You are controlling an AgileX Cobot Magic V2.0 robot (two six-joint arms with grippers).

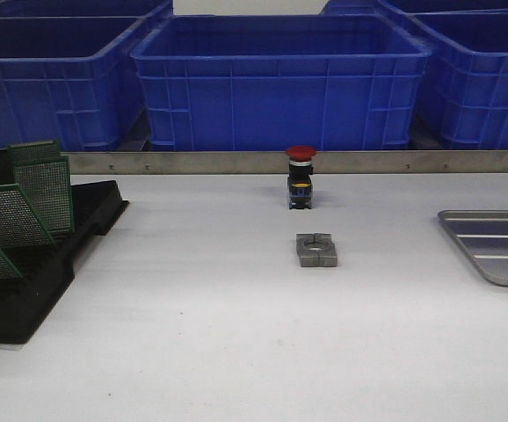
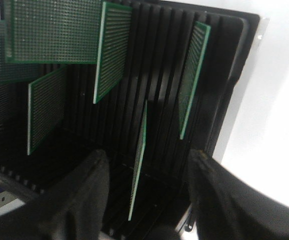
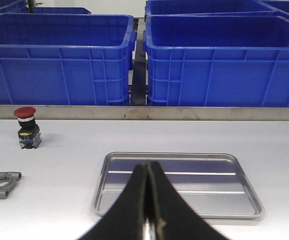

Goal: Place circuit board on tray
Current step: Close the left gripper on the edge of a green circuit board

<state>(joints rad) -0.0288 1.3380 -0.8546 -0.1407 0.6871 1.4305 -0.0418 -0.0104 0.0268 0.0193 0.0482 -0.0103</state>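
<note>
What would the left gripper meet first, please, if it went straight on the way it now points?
Most likely the edge-on circuit board standing between its open fingers in the black rack; the left gripper seems close, though depth is unclear.

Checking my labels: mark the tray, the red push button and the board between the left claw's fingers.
tray (image 3: 177, 165): right wrist view, ribbed bottom.
red push button (image 1: 301, 152): front view, red cap.
circuit board (image 2: 138, 165): left wrist view, its thin near edge.

This looks like an electronics workshop or factory bench. Big blue plastic crates (image 1: 280, 83) line up behind the white worktop (image 1: 236, 334). Left of them, a black slotted rack (image 1: 34, 264) holds green circuit boards (image 1: 47, 189).
</note>
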